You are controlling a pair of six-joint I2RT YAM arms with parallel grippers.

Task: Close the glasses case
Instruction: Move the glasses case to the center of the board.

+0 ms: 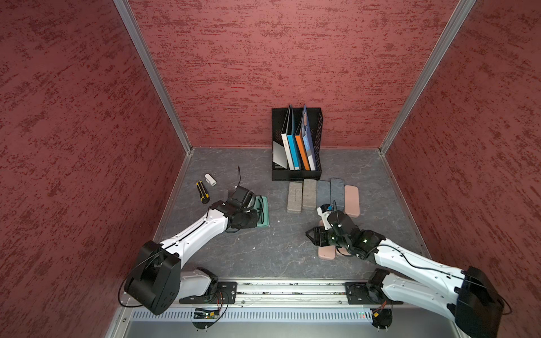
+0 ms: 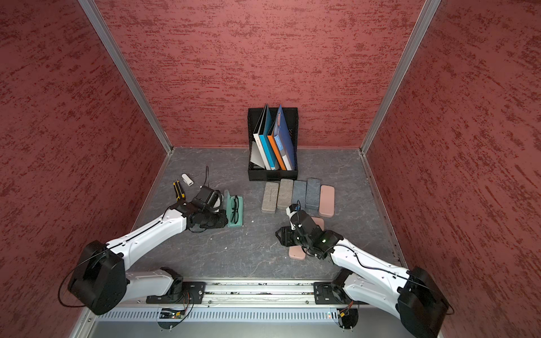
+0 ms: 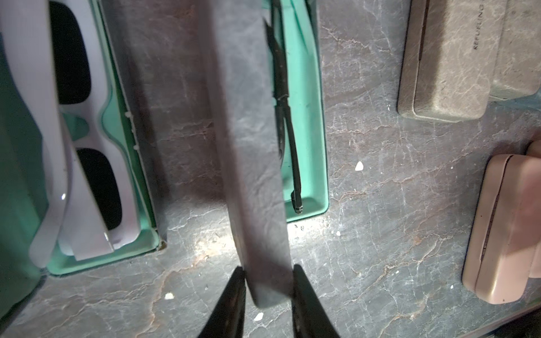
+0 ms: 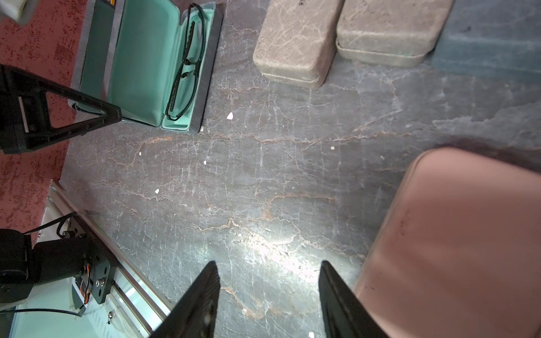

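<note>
Pinching the near end of the raised lid (image 3: pixel 254 175) between left fingers (image 3: pixel 231 304), open glasses case (image 2: pixel 239 218) lying lengthwise ahead on the bench (image 2: pixel 263 248), left side. Calls for tipping it sideways onto the black glasses (image 4: pixel 184 67); holding right fingers (image 4: pixel 202 301) apart, empty, well away.

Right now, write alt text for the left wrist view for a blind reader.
The left gripper pinches the raised grey lid of an open mint-lined glasses case holding black glasses. Beside it, a second open case holds white sunglasses; a beige case and a pink case lie closed on the grey table.
</note>
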